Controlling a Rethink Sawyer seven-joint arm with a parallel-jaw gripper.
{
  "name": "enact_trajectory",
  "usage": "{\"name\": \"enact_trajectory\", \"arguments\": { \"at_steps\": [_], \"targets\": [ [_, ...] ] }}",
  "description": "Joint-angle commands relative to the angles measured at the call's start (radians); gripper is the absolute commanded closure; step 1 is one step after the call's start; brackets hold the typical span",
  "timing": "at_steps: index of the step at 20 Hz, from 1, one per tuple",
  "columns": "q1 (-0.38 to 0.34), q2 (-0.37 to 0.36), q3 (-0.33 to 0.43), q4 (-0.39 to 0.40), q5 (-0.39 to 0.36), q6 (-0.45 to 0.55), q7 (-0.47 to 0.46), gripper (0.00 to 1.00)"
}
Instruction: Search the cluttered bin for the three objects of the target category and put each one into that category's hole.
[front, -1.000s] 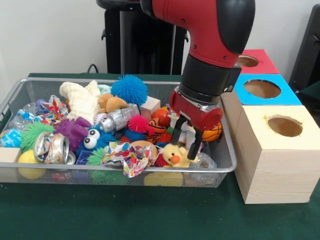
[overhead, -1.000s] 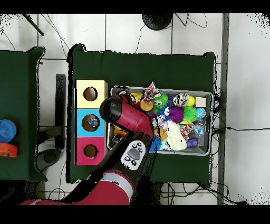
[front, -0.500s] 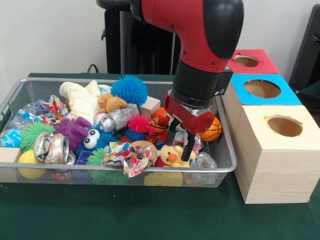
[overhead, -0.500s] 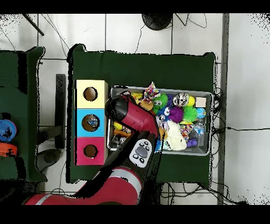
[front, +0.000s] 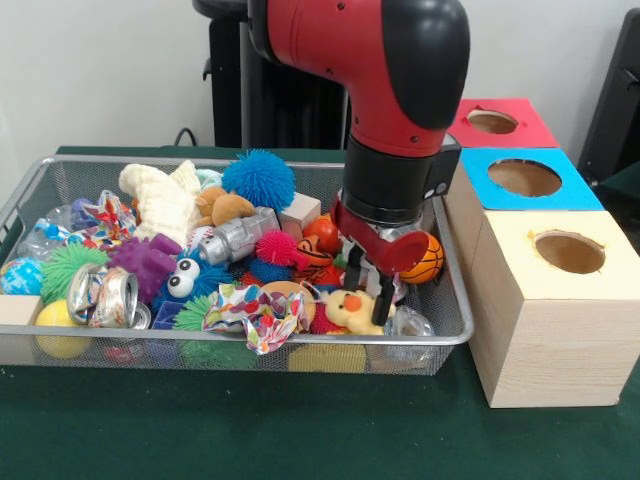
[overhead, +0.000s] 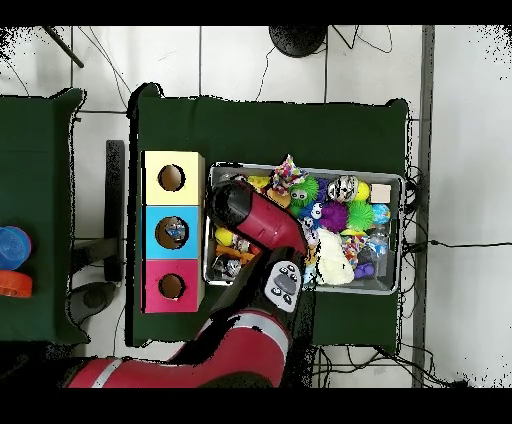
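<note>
Directly beneath the gripper (front: 369, 283), lay a yellow duck (front: 352, 310) among the clutter at the bin's (front: 240, 349) front rim. Hung with fingers apart, tips down beside and behind the duck. Beside the gripper sat a basketball (front: 428, 262); past that, three boxes (front: 545, 330) with round holes. Behind the gripper, an orange ball (front: 322, 233).

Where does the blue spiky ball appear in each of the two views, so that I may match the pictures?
Front view: the blue spiky ball sits high on the pile against the bin's far wall, left of the arm.
Overhead view: I cannot pick it out; the arm covers that part of the bin, near its lower edge.
Shared landmark: the yellow-topped box, beside the bin's end in both views.
</note>
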Motion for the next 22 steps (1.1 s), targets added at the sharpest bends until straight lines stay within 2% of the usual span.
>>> {"name": "enact_trajectory", "arguments": {
  "at_steps": [1,11,19,22],
  "targets": [
    [-0.056,-0.019,0.226,0.088,0.025,0.159,0.120,0.00],
    [-0.058,-0.024,0.237,0.068,0.022,0.201,0.155,0.00],
    [-0.031,0.052,0.168,-0.001,-0.019,0.087,0.150,0.00],
    [-0.026,0.046,0.166,0.003,-0.014,0.063,0.158,0.00]
  ]
}}
